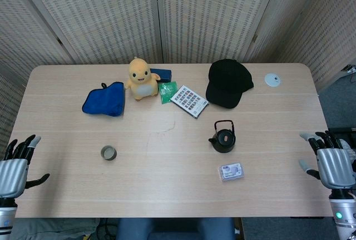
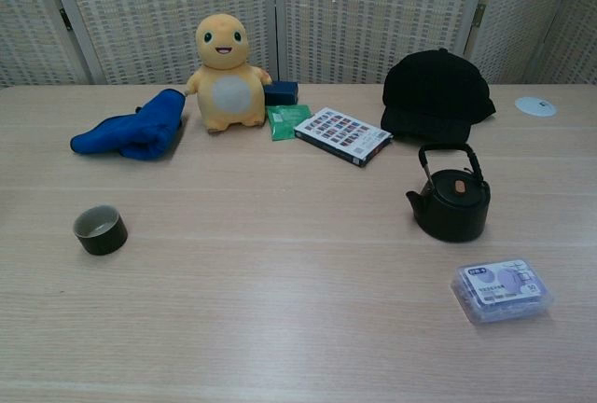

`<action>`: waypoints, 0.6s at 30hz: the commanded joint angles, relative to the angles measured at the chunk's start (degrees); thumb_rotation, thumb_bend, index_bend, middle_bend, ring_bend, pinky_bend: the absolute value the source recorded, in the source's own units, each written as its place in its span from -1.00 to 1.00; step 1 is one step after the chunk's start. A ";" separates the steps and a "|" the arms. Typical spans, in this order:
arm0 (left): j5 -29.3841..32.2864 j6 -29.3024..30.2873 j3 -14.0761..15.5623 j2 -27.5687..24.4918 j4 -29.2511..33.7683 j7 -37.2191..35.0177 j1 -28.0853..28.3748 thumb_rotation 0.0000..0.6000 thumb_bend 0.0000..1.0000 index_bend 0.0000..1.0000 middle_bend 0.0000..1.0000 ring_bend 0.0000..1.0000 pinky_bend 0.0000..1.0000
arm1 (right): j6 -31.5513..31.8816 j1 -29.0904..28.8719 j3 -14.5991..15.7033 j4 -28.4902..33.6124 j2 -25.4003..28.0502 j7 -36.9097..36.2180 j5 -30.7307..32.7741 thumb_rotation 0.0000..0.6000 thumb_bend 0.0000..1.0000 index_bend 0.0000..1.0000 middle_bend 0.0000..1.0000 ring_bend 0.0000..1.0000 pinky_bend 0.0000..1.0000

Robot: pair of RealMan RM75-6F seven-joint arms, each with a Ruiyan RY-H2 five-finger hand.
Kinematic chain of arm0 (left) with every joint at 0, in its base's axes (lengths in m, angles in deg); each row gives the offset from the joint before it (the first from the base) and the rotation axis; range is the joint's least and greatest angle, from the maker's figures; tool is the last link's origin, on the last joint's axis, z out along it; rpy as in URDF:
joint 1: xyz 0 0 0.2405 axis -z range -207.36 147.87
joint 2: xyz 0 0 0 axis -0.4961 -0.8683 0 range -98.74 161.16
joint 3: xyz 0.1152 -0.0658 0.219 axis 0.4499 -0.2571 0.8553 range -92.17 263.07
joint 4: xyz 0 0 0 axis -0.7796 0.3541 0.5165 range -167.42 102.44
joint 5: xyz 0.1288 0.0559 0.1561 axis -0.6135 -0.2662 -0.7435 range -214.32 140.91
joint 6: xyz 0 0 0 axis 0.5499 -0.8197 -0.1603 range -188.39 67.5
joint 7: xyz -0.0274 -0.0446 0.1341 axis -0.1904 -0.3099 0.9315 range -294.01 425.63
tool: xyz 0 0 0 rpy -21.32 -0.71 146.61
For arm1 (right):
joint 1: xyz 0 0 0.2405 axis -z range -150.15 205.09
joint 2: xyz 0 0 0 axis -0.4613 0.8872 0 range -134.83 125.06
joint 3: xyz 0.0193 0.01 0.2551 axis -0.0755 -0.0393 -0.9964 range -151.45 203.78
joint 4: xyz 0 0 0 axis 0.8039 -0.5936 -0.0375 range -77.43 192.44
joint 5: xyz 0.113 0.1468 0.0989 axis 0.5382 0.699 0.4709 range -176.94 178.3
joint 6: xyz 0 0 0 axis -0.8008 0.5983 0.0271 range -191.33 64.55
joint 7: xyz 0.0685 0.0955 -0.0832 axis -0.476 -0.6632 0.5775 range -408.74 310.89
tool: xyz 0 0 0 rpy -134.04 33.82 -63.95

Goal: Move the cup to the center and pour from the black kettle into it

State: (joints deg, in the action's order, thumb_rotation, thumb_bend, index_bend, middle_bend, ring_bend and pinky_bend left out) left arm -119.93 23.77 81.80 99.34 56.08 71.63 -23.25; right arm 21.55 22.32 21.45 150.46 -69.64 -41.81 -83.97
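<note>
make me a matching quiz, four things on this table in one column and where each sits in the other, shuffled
Things:
1. cup
2. black kettle
3. black cap
4. yellow plush toy

Places:
A. at the far edge, between the blue cloth and the green packet
B. near side of the table, on the robot's left half, standing alone
C. at the far edge, on the robot's right half
D. on the robot's right half, just beyond the small clear plastic box

Pairs: 1-B, 2-D, 3-C, 4-A
</note>
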 commanded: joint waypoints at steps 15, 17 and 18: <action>-1.72 -2.46 0.00 -0.57 -0.94 -1.90 2.22 1.00 -0.85 -0.83 -0.85 -0.73 -1.00 | 1.18 0.42 -0.32 -0.30 0.01 -1.10 -0.32 1.00 -0.68 -0.48 -0.31 -0.60 -0.69; -1.98 -3.82 -0.03 -0.59 -1.56 -2.43 3.19 1.00 -0.85 -0.82 -0.85 -0.73 -1.00 | 1.01 0.24 -0.41 -0.18 0.24 -1.08 -0.42 1.00 -0.68 -0.48 -0.31 -0.60 -0.69; -2.10 -4.44 -0.06 -0.56 -1.88 -2.66 3.64 1.00 -0.85 -0.82 -0.85 -0.73 -1.00 | 0.98 0.15 -0.46 -0.11 0.36 -1.04 -0.52 1.00 -0.68 -0.48 -0.31 -0.60 -0.69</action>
State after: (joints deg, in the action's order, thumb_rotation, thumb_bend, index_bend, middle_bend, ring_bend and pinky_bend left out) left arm -121.76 20.29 81.78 98.79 54.79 69.48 -20.40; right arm 22.56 22.50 21.01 150.32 -69.30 -42.86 -84.46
